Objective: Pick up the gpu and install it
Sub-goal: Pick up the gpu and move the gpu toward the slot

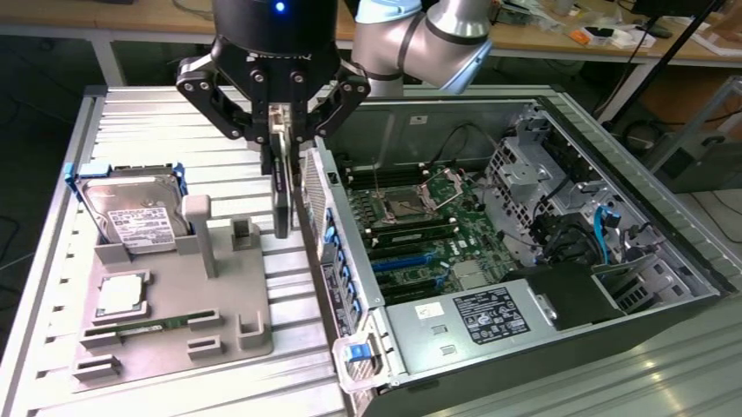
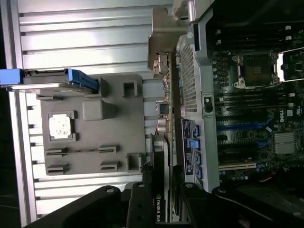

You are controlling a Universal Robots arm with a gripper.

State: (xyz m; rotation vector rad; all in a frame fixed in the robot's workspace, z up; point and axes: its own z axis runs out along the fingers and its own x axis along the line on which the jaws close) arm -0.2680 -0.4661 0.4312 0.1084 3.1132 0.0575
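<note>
Tool (image 1: 281, 130): clenched on the thin dark rectangular gpu card (image 1: 281, 187), one finger on each flat face near its upper edge. The card hangs upright and edge-on, clear of the grey moulded fixture tray (image 1: 174, 347) on the ribbed aluminium worktop (image 1: 151, 122). In the exterior view it sits just beside the perforated rear wall (image 1: 311, 187) of the open black computer case (image 1: 649, 287), on the tray side, not yet over the green motherboard (image 1: 429, 234). The wrist view shows the same card (image 2: 160, 190) running between the fingers (image 2: 140, 204), close along that wall.

The silver hard drive with white label (image 1: 134, 217) stands in its tray seat.

Risks, as judged:
- The card's lower edge appears to hang below the wall's top; a sideways move at this height would strike the wall.
- The grip is on smooth faces near one edge only; a knock could swing or slip the card.
- A small tilt would put the card's contact edge off the blue expansion slots (image 1: 404, 259), so pressing down could load the board.
</note>
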